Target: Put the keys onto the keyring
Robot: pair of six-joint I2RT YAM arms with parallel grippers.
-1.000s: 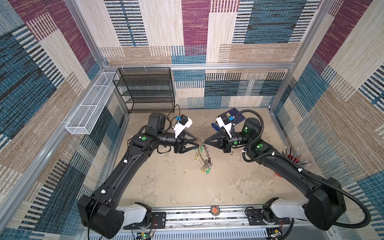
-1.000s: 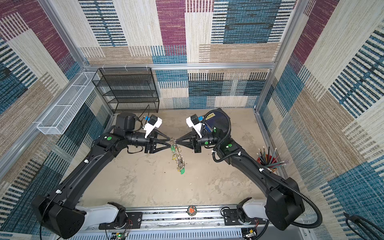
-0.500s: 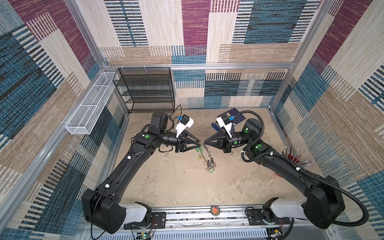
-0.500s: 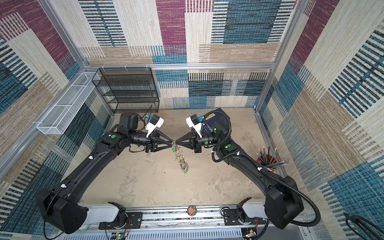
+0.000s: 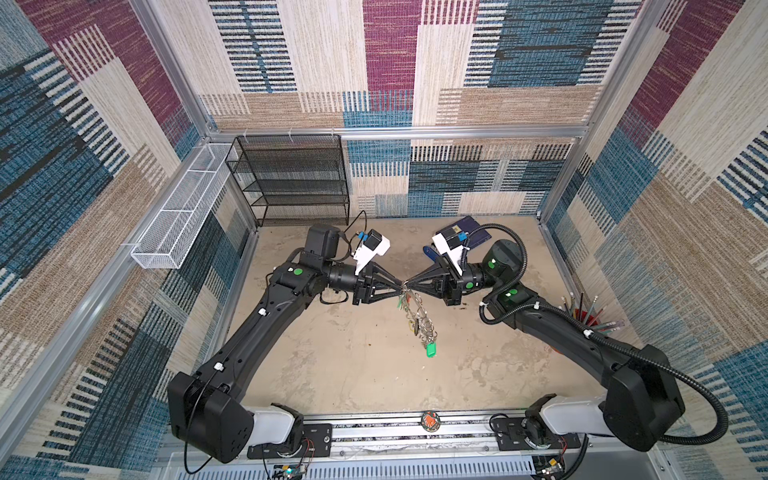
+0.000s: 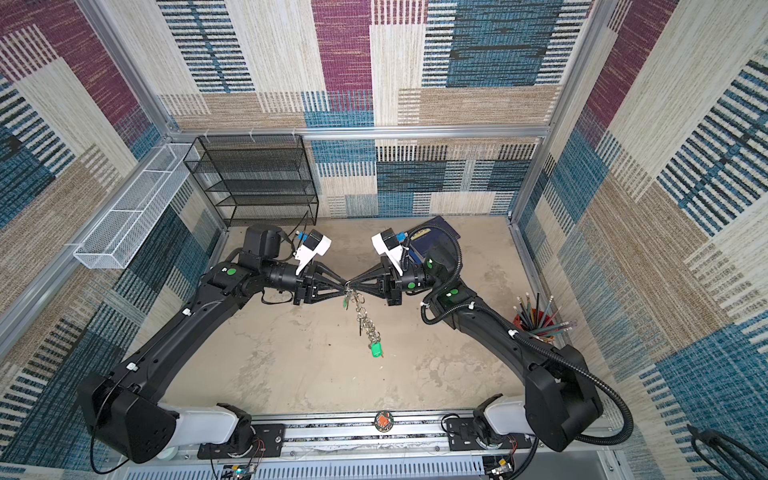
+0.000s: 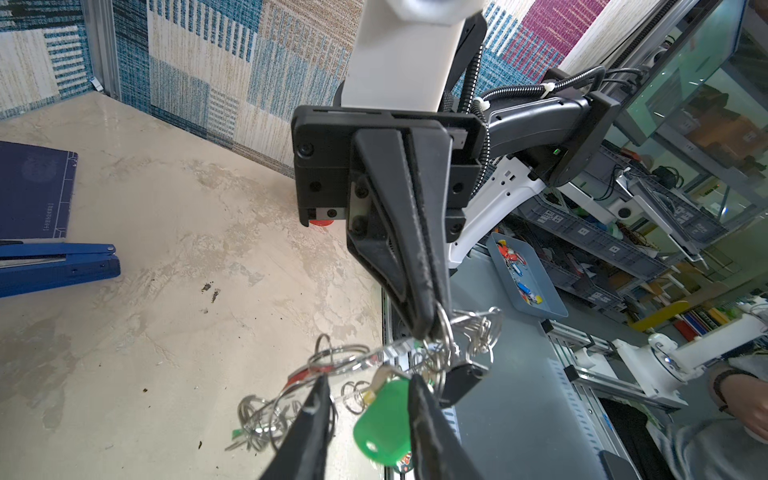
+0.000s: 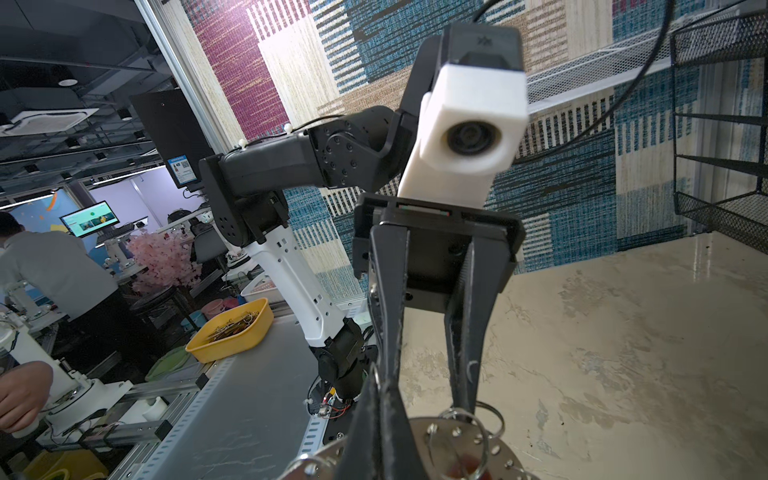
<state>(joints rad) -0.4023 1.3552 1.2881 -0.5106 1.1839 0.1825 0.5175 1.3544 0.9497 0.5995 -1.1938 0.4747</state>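
1. Keyring (image 5: pixel 417 312): hangs in the air over the middle of the table (image 5: pixel 353 374). It hangs down from the point where the two grippers meet tip to tip, as seen in both top views.

2. Right gripper (image 5: pixel 409 285): closed. Its tips pinch a split ring (image 7: pixel 445 328) at the keyring's rim and carry the keyring.

3. Left gripper (image 5: pixel 400 287): fingers (image 8: pixel 465 332) apart, clamped on nothing visible. The tips sit at the top of the keyring, directly opposite the right gripper. In the right wrist view, one fingertip touches a split ring on the grey disc. The other finger passes behind the right gripper.

4. Green-tag key (image 7: pixel 384 419): in the left wrist view it appears between the left fingers, against one and clear of the other. It hangs beyond the fingers.

5. Black-tag key (image 7: pixel 461 380): just beside the green tag and near the right gripper's tips. It is outside the gap between the left fingers.
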